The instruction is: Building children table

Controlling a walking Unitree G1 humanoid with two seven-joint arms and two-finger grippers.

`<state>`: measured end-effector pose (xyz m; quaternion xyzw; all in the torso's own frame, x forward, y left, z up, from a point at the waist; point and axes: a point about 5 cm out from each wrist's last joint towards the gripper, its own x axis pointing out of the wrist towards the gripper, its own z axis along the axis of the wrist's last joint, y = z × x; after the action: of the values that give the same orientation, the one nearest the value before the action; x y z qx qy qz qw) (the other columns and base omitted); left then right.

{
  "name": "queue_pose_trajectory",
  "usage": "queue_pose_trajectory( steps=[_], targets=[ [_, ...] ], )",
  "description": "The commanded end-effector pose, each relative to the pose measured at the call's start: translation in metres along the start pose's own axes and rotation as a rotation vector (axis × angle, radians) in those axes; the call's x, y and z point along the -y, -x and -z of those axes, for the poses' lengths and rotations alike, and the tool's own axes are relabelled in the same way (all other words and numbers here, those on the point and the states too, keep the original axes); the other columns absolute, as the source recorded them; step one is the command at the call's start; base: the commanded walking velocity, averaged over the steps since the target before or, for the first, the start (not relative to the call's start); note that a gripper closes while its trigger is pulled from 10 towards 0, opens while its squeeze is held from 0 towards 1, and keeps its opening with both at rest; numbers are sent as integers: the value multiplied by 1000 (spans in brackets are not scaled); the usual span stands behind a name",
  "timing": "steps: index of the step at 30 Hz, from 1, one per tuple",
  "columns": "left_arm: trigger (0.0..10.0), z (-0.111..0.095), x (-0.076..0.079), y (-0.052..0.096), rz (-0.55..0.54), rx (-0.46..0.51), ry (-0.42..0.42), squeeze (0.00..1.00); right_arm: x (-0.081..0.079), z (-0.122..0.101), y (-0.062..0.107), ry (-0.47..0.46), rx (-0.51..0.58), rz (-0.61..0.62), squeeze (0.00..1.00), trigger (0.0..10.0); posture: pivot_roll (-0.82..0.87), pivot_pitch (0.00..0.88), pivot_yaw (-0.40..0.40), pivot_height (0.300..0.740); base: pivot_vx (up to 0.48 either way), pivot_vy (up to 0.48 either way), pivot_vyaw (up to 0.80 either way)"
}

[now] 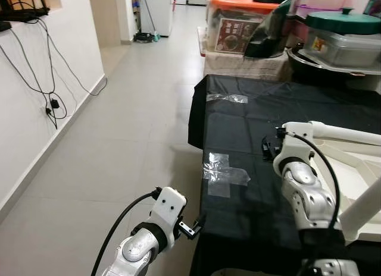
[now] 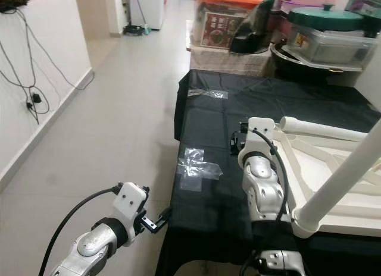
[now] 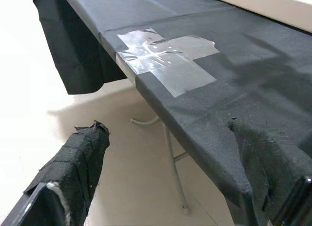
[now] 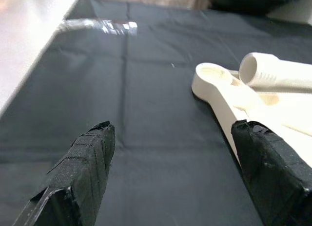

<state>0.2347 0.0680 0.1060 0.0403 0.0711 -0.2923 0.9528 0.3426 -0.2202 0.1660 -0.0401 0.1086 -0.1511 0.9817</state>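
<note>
The right gripper (image 4: pixel 170 182) is held with its fingers spread wide and empty above the black cloth (image 2: pixel 286 103), and the white tabletop frame (image 2: pixel 333 163), overturned, lies just ahead of it and to its outer side, with a loose white leg (image 4: pixel 278 72) resting beside the frame's corner socket (image 4: pixel 214 72). The left gripper (image 3: pixel 170 187), likewise spread and empty, is held low off the table's left edge, beside the clear tape (image 3: pixel 165 58). A leg-fitting step is judged to be in hand; next, the leg must be grasped and seated in the socket.

black tablecloth (image 1: pixel 250 127), white tabletop (image 2: pixel 333 169) — green lid (image 1: pixel 345 21)
</note>
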Motion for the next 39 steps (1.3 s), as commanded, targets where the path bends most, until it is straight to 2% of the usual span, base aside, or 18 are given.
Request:
queue_pose_trajectory(
  steps=[1, 4, 7, 9, 10, 12, 16, 18, 20, 28, 33, 34, 38, 39],
  targets=[
    [10000, -2, 0, 3, -4, 0, 7, 0, 8, 1, -6, 9, -39, 62, 0, 10000, 148, 0, -97, 740, 0, 0, 0],
    [10000, -9, 0, 5, -12, 16, 19, 0, 27, -3, -21, -24, -59, 170, 0, 10000, 153, 0, -98, 740, 0, 0, 0],
    [10000, -11, 0, 7, -16, 18, 22, 0, 35, -2, -24, -39, -69, 204, 0, 10000, 155, 0, -94, 740, 0, 0, 0],
    [10000, -13, 2, 11, -10, 12, 22, 0, 53, -1, -30, -63, -96, 284, 0, 10000, 163, 9, -90, 740, 0, 0, 0],
    [10000, -13, 2, 11, -10, 12, 22, 0, 53, -1, -30, -63, -96, 284, 0, 10000, 163, 9, -90, 740, 0, 0, 0],
    [10000, -14, 5, 18, 6, 3, 23, 0, 68, 5, -32, -93, -156, 324, 0, 10000, 165, 52, -82, 740, 0, 0, 0],
    [10000, -15, 7, 21, 12, -2, 25, 0, 71, 10, -33, -109, -197, 321, 0, 10000, 165, 58, -82, 740, 0, 0, 0],
    [10000, -17, 10, 32, 23, -21, 36, 0, 75, 24, -35, -163, -297, 291, 0, 10000, 165, 125, -71, 740, 0, 0, 0],
    [10000, -18, 10, 36, 26, -29, 39, 0, 75, 27, -36, -176, -321, 284, 0, 10000, 165, 125, -71, 740, 0, 0, 0],
    [10000, -22, 14, 52, 32, -60, 51, 0, 74, 36, -38, -167, -377, 245, 0, 10000, 168, 184, -69, 740, 0, 0, 0],
    [10000, -23, 16, 56, 34, -68, 58, 0, 75, 42, -37, -156, -401, 215, 0, 10000, 169, 195, -70, 740, 0, 0, 0],
    [10000, -23, 17, 58, 33, -72, 62, 0, 74, 43, -37, -139, -403, 186, 0, 0, 167, 201, -72, 740, 0, 0, 0],
    [10000, -23, 18, 60, 34, -88, 69, 0, 69, 43, -38, -92, -414, 99, 0, 0, 165, 199, -71, 740, 0, 0, 0],
    [10000, -23, 18, 60, 33, -95, 71, 0, 63, 45, -38, -50, -428, 14, 0, 0, 165, 196, -72, 740, 0, 0, 0]
  ],
)
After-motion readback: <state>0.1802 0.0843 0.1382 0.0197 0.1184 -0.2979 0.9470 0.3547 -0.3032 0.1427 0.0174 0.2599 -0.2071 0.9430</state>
